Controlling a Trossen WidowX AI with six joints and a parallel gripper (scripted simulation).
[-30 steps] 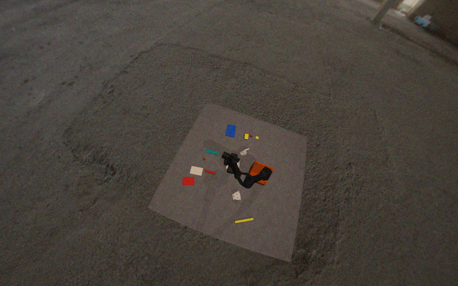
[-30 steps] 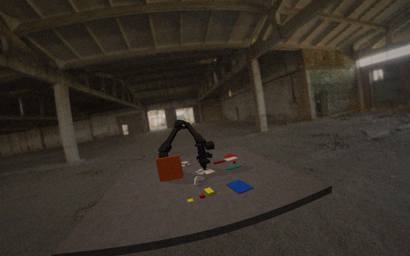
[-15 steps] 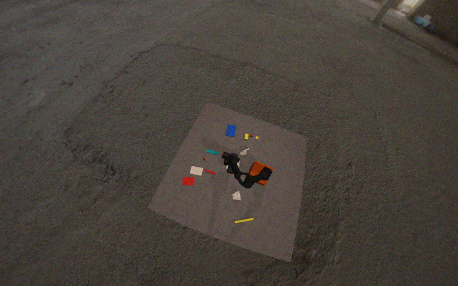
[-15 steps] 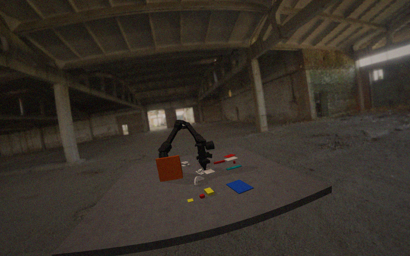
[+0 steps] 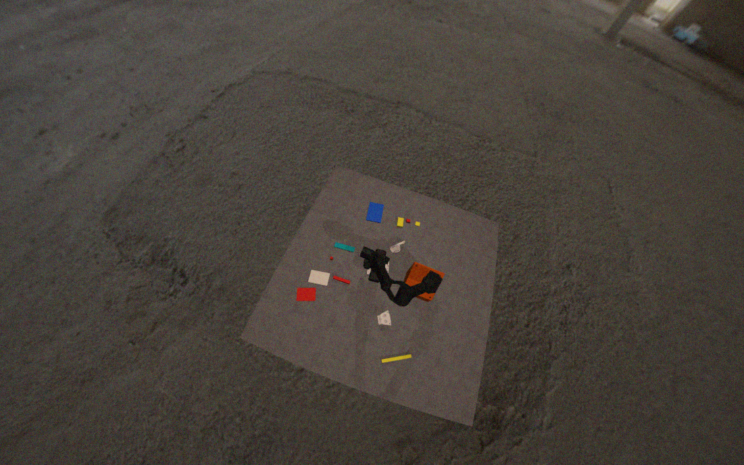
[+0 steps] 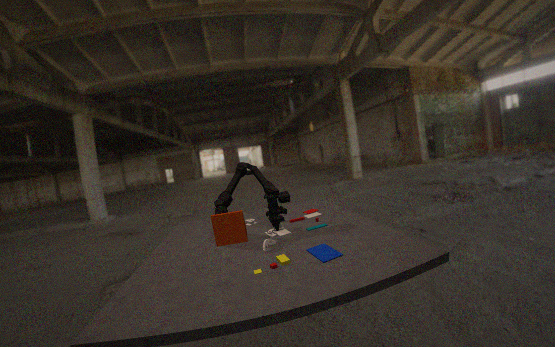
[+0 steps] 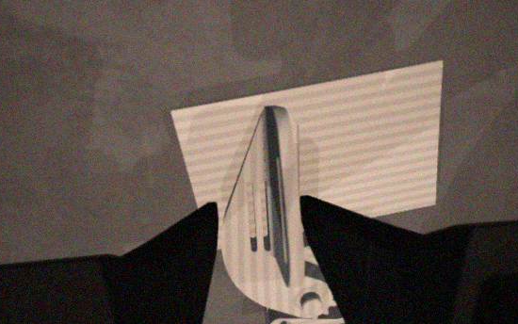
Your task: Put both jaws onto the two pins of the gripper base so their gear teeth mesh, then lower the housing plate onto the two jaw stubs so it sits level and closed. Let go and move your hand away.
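Note:
My gripper (image 7: 259,208) (image 6: 276,227) points down low over the table. Its black fingers stand part open around an upright white jaw (image 7: 254,273), with a thin gap at the left finger. The jaw's round, toothed hub (image 7: 312,303) is near the right finger; whether it sits fully on a pin is unclear. The gripper base below is mostly hidden. A flat pale striped plate (image 7: 372,141) (image 6: 284,231) lies behind the jaw. The other white jaw (image 5: 396,247) (image 6: 266,245) lies apart. A small white plate with round marks (image 5: 384,317), probably the housing plate, lies apart too.
A big orange block (image 5: 415,271) (image 6: 229,228) is near the arm's base. A blue plate (image 5: 374,211) (image 6: 324,252), teal bar (image 5: 344,247) (image 6: 316,226), red bar (image 5: 341,279), cream plate (image 5: 318,277), red plate (image 5: 305,294) and yellow bar (image 5: 396,358) lie around.

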